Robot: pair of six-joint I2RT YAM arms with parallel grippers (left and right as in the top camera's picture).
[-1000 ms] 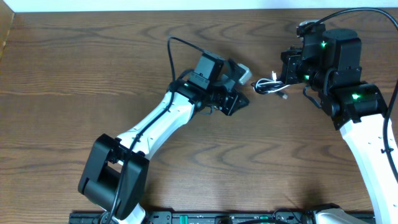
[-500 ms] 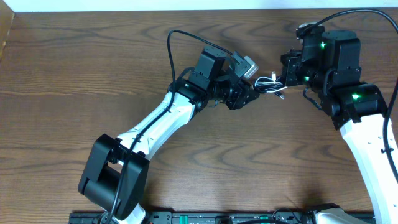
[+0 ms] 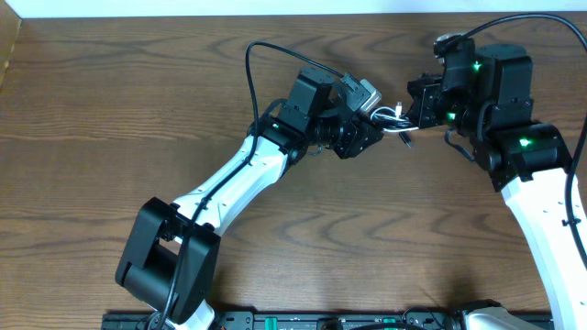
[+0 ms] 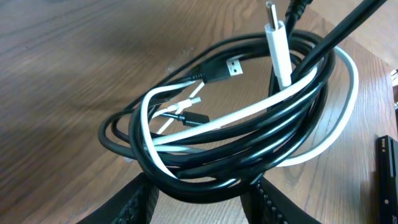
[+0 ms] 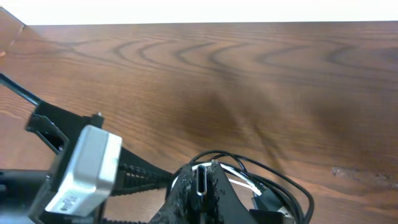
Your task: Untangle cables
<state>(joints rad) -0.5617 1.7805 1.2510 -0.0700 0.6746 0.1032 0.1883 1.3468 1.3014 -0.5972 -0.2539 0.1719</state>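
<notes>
From overhead: shows the cables (image 3: pixel 394 116) bunched at about 2 o'clock above the counter (image 3: pixel 138 110), flanked by the left claw (image 3: pixel 374 126) at 8 o'clock of the bundle and the right claw (image 3: pixel 417 103) at 3 o'clock.

From the left wrist: shows the black cord (image 4: pixel 199 177) and white cord (image 4: pixel 278 53) wound into one coil, plug ends inside the loop. Has the left claw released, fingers (image 4: pixel 140 196) spread either side of the coil's 6 o'clock bend.

From the right wrist: shows the right claw clenched on the cables at 6 o'clock, loops spilling toward 4 o'clock.
</notes>
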